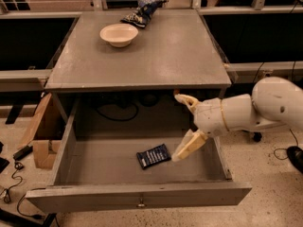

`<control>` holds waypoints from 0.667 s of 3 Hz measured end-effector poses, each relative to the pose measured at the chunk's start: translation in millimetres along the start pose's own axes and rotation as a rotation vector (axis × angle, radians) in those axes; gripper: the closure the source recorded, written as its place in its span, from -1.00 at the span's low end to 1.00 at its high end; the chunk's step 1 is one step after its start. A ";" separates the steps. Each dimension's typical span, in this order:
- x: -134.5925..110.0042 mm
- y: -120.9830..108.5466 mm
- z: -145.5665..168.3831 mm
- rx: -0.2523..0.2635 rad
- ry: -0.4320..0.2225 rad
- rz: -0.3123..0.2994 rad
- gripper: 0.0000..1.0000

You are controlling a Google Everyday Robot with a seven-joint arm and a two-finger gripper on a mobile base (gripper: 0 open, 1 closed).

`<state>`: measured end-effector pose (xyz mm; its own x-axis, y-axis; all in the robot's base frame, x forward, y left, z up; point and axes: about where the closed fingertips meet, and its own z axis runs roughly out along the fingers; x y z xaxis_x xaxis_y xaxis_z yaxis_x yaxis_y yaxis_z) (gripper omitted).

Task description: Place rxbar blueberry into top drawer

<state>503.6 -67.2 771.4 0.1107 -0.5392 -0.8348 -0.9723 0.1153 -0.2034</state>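
Note:
The rxbar blueberry point(153, 156), a small flat dark navy wrapper with white lettering, lies flat on the floor of the open top drawer point(137, 196), right of its middle. The drawer is pulled fully out and a small metal knob point(140, 204) shows on its front panel. My gripper point(182, 125) is over the drawer's right part, just right of the bar, with its cream fingers point(188, 147) spread wide and holding nothing. The lower fingertip is close to the bar's right end.
On the grey table top point(180, 56) stand a cream bowl point(119, 34) and a blue-and-white patterned snack bag point(142, 9) at the back. A cardboard box point(43, 141) and cables sit on the floor at the left. Black cables hang behind the drawer.

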 end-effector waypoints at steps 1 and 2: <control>-29.8 7.1 -44.6 -0.070 0.100 -0.115 -1.00; -47.8 18.3 -73.8 -0.086 0.302 -0.186 -1.00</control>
<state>465.2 -100.9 845.4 0.2340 -0.7676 -0.5967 -0.9565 -0.0716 -0.2829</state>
